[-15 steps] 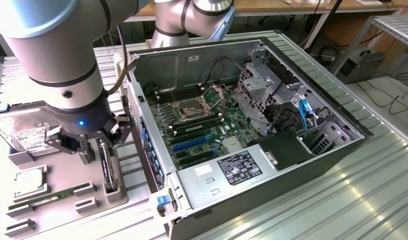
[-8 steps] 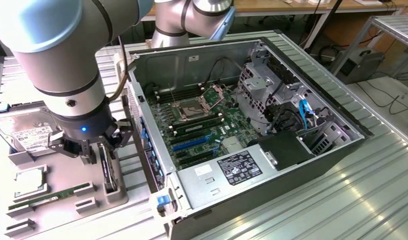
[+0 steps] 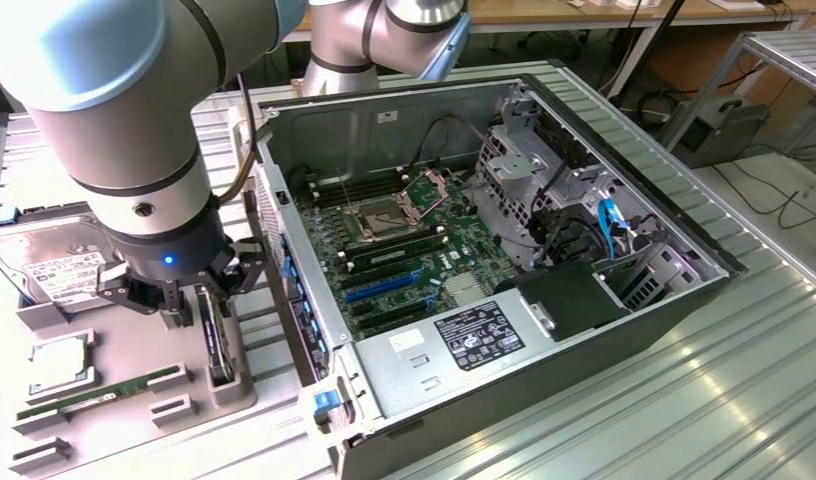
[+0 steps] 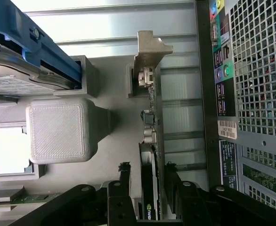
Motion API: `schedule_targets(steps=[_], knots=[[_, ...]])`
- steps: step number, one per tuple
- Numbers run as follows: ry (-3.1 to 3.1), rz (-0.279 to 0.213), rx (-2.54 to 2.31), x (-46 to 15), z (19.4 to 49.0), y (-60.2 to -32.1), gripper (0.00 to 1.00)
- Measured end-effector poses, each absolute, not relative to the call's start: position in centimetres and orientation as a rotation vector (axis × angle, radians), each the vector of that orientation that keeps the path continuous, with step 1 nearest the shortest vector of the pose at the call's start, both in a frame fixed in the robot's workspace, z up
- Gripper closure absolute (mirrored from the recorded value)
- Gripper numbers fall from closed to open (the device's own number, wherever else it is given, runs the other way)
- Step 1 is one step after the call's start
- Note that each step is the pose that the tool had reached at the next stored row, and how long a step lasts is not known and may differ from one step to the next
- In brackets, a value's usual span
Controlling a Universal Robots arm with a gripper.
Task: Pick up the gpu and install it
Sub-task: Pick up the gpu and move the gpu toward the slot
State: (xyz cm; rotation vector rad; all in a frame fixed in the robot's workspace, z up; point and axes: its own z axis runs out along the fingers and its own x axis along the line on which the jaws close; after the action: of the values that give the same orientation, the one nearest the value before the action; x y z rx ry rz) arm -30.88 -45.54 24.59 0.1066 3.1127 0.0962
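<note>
The gpu [image 3: 220, 350] is a thin black card standing on edge in a slot of the grey holder tray [image 3: 135, 345], just off the open PC case [image 3: 542, 340] on the exterior view's left. My gripper [image 3: 197, 300] hangs directly over it. In the wrist view the gpu [image 4: 150, 136] runs edge-on away from the camera, its silver bracket [image 4: 150, 52] at the far end. My gripper [image 4: 147, 167] is open and straddles the card. One black finger [image 4: 124, 172] stands clearly apart from it; the other [image 4: 170, 172] is close beside it.
The tray also carries a silver hard drive [image 3: 55, 265], a CPU [image 3: 61, 365] and a green RAM stick [image 3: 101, 393]. Inside the case lies the motherboard [image 3: 395, 250] with blue expansion slots [image 3: 381, 290]. The case's perforated rear panel [image 4: 255, 94] stands close beside the card.
</note>
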Motion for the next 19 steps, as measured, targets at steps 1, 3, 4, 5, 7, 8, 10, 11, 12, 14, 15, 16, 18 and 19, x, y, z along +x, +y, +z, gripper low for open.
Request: schedule_targets(steps=[1,3,4,5,7,8,10,11,12,14,15,16,18,19], knots=[[3.113,0.096,0.107,-30.88,24.59,-45.54,0.58],[3.113,0.096,0.106,-30.88,24.59,-45.54,0.58],[3.113,0.096,0.107,-30.88,24.59,-45.54,0.60],[3.113,0.096,0.107,-30.88,24.59,-45.54,0.60],[3.113,0.096,0.106,-30.88,24.59,-45.54,0.66],[3.113,0.096,0.106,-30.88,24.59,-45.54,0.73],[3.113,0.096,0.106,-30.88,24.58,-45.54,0.73],[3.113,0.096,0.106,-30.88,24.59,-45.54,0.73],[3.113,0.096,0.104,-30.88,24.59,-45.54,0.73],[3.114,0.097,0.076,-30.89,24.59,-45.54,0.74],[3.115,0.097,0.055,-30.89,24.59,-45.54,0.74],[3.116,0.097,0.035,-30.89,24.59,-45.55,0.74],[3.117,0.098,-0.006,-30.89,24.58,-45.54,0.74],[3.117,0.098,-0.020,-30.89,24.58,-45.54,0.74]])
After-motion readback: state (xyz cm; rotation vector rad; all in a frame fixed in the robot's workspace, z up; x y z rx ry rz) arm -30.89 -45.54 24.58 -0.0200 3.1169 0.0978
